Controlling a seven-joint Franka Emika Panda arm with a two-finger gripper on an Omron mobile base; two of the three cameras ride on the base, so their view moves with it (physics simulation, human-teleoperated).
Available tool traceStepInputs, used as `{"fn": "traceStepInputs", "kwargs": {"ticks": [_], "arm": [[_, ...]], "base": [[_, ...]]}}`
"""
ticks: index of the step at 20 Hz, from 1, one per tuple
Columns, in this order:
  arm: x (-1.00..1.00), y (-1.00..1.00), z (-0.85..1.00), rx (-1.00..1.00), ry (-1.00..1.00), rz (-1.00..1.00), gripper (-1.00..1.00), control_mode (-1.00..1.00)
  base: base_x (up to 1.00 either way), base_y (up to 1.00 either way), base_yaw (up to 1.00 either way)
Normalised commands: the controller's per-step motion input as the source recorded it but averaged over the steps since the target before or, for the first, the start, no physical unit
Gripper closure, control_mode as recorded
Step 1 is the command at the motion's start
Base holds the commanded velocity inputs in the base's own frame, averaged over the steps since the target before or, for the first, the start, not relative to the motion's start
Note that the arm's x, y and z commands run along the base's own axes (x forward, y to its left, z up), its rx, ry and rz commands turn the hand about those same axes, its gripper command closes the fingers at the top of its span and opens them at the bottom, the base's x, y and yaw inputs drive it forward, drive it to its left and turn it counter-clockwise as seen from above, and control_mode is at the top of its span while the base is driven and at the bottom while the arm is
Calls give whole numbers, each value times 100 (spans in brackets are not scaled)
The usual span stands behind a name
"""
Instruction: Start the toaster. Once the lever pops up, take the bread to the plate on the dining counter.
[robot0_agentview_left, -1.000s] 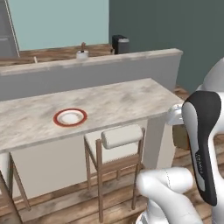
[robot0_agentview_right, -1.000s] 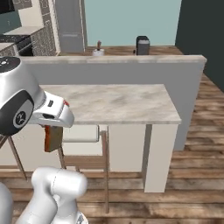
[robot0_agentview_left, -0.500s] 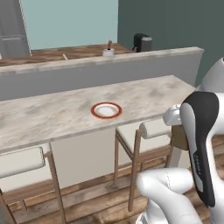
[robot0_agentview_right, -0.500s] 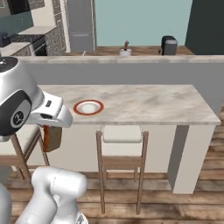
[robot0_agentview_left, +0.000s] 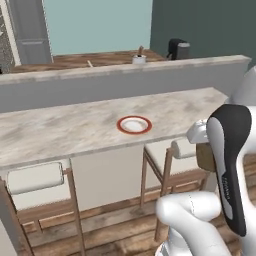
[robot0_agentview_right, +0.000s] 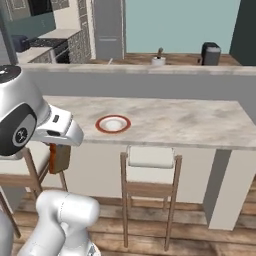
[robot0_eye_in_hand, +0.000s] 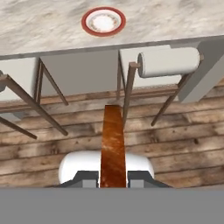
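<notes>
Brown bread (robot0_eye_in_hand: 113, 144) sits clamped edge-on in our gripper (robot0_eye_in_hand: 113, 178), low beside the dining counter (robot0_agentview_left: 75, 125). We judge the plate (robot0_agentview_left: 134, 124) lies ahead and above, on that counter, well apart from the slice.

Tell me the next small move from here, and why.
Probably raise the claw and carry the bread forward over the dining counter toward the plate. The slice is clamped edge-on, hanging below the counter's edge above the wooden floor, while the plate sits bare on top, ahead of it.
</notes>
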Motion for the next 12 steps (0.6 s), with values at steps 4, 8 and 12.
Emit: {"fn": "traceStepInputs", "kwargs": {"ticks": [4,8,12], "arm": [[0,0,0,0,0,0,100,100],[0,0,0,0,0,0,100,100],[0,0,0,0,0,0,100,100]], "base": [[50,0,19],[56,0,17],[62,0,16]]}}
